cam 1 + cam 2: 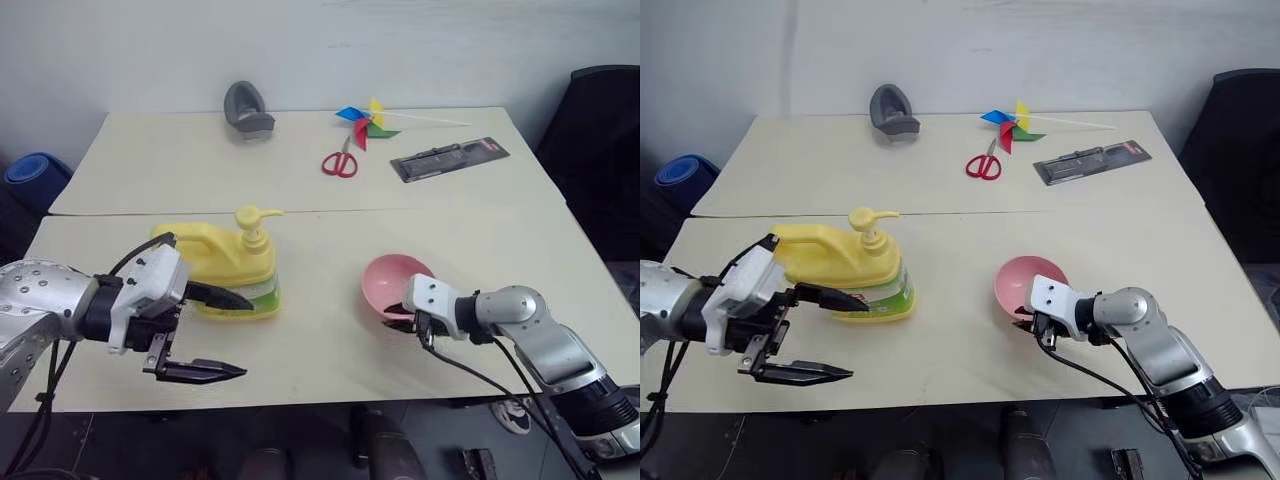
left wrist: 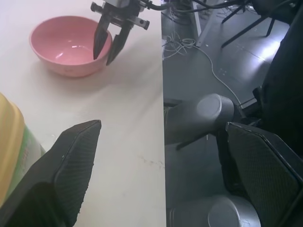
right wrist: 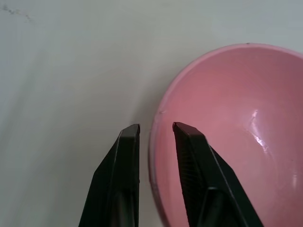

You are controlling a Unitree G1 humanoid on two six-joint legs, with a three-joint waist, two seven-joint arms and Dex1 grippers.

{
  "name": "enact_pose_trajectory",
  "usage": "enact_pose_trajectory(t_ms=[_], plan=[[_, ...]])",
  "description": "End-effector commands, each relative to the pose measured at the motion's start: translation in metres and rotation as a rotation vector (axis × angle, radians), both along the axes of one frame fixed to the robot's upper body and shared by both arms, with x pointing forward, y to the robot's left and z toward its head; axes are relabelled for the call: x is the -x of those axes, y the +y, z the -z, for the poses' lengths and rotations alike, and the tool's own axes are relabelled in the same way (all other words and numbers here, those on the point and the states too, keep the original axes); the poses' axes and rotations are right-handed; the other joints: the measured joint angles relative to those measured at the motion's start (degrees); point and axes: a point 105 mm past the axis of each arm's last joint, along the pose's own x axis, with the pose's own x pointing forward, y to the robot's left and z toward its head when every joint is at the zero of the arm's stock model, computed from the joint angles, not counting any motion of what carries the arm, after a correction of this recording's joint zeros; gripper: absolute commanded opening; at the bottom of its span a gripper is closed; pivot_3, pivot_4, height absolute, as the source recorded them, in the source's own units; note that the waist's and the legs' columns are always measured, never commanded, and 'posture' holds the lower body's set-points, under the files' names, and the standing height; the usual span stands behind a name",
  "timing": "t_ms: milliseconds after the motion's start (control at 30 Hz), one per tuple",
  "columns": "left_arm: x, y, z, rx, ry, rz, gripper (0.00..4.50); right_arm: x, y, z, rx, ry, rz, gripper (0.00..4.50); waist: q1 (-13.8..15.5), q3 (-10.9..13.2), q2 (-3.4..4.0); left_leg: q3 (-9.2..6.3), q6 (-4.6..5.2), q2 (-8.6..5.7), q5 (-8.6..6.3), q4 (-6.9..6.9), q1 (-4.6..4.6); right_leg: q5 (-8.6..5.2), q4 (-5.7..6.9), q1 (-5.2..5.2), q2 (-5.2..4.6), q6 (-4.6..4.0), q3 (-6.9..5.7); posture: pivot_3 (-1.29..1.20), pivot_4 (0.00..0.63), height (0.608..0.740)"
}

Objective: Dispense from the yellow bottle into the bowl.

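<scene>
The right gripper [image 3: 156, 127] had its fingers straddling the near rim of the bowl [image 1: 392, 280] — one inside, one outside, nearly closed on it, though contact could not be made out. That grip looked meant to steady or reposition the bowl for the pump. The left gripper [image 1: 228, 334] hung wide open just beside the bottle [image 1: 222, 262], holding nothing, probably lining up on it. Bottle and bowl stood apart on the bench [image 1: 320, 350] — the nozzle not yet over the bowl.
</scene>
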Motion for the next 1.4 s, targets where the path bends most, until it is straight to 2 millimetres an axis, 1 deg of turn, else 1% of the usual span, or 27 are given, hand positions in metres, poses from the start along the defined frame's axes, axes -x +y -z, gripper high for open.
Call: enact_pose_trajectory(t_ms=[33, 233, 333, 400, 467, 600, 700, 800, 867, 1000, 1100, 1167, 1267, 1367, 1400], plan=[[-0.003, 0.0, -0.004, 0.003, -0.033, -0.004, 4.5, 0.006, -0.002, -0.01, -0.006, -0.02, -0.014, 1.13, 0.0, 0.0, 0.0, -0.01, 0.0, 0.01, 0.0, 0.0, 0.01, 0.0, 0.01, 0.0, 0.0, 0.0, -0.01, 0.0, 0.15, 0.74], [-0.004, -0.002, -0.005, 0.012, -0.036, -0.003, 4.5, 0.006, -0.007, -0.007, -0.011, -0.013, 0.01, 1.13, 0.0, 0.0, -0.01, 0.01, 0.0, 0.0, 0.0, 0.05, 0.02, 0.02, 0.1, 0.07, 0.0, 0.03, 0.01, 0.0, 0.15, 0.74], [-0.005, -0.004, -0.007, 0.021, -0.037, 0.003, 4.5, 0.002, -0.007, -0.007, -0.016, -0.022, 0.02, 0.63, 0.0, 0.0, -0.01, 0.0, -0.01, 0.01, 0.01, 0.04, 0.02, 0.02, 0.14, 0.07, 0.0, 0.03, 0.01, 0.0, 0.15, 0.74], [-0.006, -0.005, -0.009, 0.031, -0.041, 0.006, 4.5, 0.001, -0.007, -0.006, -0.016, -0.025, 0.019, 0.02, 0.0, 0.0, -0.03, 0.0, -0.02, 0.01, 0.01, 0.05, 0.02, 0.02, 0.14, 0.07, 0.0, 0.03, 0.01, 0.0, 0.15, 0.74], [-0.007, -0.006, -0.011, 0.036, -0.043, 0.006, 4.5, 0.001, -0.007, -0.006, -0.016, -0.026, 0.016, 0.02, 0.0, -0.1, -0.21, 0.03, -0.01, 0.01, 0.01, 0.06, 0.01, 0.02, 0.14, 0.15, 0.0, 0.03, 0.03, 0.0, 0.15, 0.74], [-0.008, -0.009, -0.017, 0.057, -0.057, 0.003, 4.5, 0.004, -0.004, -0.006, -0.025, -0.017, -0.015, 0.02, 0.0, -0.1, -0.23, 0.01, -0.01, 0.01, 0.01, 0.06, 0.02, 0.02, 0.15, 0.16, 0.0, 0.03, 0.02, 0.0, 0.15, 0.74], [-0.01, -0.009, -0.026, 0.079, -0.072, -0.009, 4.5, 0.004, -0.001, -0.012, -0.036, -0.028, -0.033, 0.02, 0.0, -0.1, -0.23, 0.01, -0.02, 0.01, 0.01, 0.06, 0.02, 0.02, 0.16, 0.14, 0.0, 0.03, 0.02, 0.0, 0.15, 0.74], [-0.012, -0.007, -0.039, 0.109, -0.095, -0.029, 4.5, 0.003, 0.005, -0.026, -0.011, -0.059, -0.096, 0.02, -0.1, -0.1, -0.24, 0.01, -0.03, 0.02, 0.02, 0.07, 0.02, 0.02, 0.17, 0.13, 0.0, 0.03, 0.02, 0.0, 0.15, 0.74], [-0.012, -0.005, -0.05, 0.133, -0.11, -0.041, 4.5, 0.0, 0.009, -0.039, 0.012, -0.089, -0.141, 0.02, -0.1, -0.1, -0.24, 0.01, -0.04, 0.02, 0.03, 0.09, 0.03, 0.02, 0.19, 0.11, 0.0, 0.04, 0.02, 0.0, 0.15, 0.74], [-0.013, 0.001, -0.086, 0.219, -0.156, -0.074, 4.5, -0.009, 0.018, -0.072, 0.033, -0.144, -0.228, 0.02, -0.1, -0.1, -0.28, -0.04, -0.07, 0.01, 0.06, 0.14, 0.06, 0.03, 0.26, 0.03, 0.0, 0.04, 0.01, 0.0, 0.15, 0.74], [-0.014, 0.01, -0.114, 0.275, -0.191, -0.106, 4.5, -0.015, 0.026, -0.099, 0.055, -0.185, -0.306, 0.02, -0.1, -0.1, -0.3, -0.09, -0.08, 0.02, 0.07, 0.12, 0.09, 0.02, 0.23, 0.03, 0.0, 0.04, -0.03, 0.0, 0.15, 0.74], [-0.018, 0.018, -0.125, 0.289, -0.213, -0.139, 4.5, -0.018, 0.032, -0.114, 0.08, -0.206, -0.359, 0.02, -0.1, -0.1, -0.29, -0.09, -0.08, 0.01, 0.07, 0.11, 0.06, 0.02, 0.22, 0.01, 0.0, 0.03, -0.04, 0.0, 0.15, 0.74], [-0.028, 0.032, -0.13, 0.256, -0.249, -0.197, 4.5, -0.024, 0.041, -0.132, 0.132, -0.24, -0.435, 0.02, -0.2, -0.1, -0.28, -0.06, -0.08, 0.0, 0.07, 0.11, 0.02, 0.02, 0.18, -0.03, 0.0, 0.03, -0.08, 0.0, 0.15, 0.74], [-0.042, 0.043, -0.131, 0.235, -0.272, -0.24, 3.92, -0.032, 0.056, -0.15, 0.15, -0.263, -0.498, 0.0, -0.4, -0.1, -0.27, 0.01, -0.09, 0.0, 0.07, 0.09, 0.04, 0.02, 0.19, -0.05, 0.0, 0.03, -0.2, 0.0, 0.15, 0.74], [-0.045, 0.044, -0.129, 0.23, -0.271, -0.24, 3.58, -0.034, 0.062, -0.155, 0.15, -0.268, -0.512, 0.0, -0.4, 0.0, -0.27, 0.02, -0.09, 0.0, 0.07, 0.09, 0.02, 0.02, 0.19, -0.06, 0.0, 0.03, -0.2, 0.0, 0.15, 0.74]])
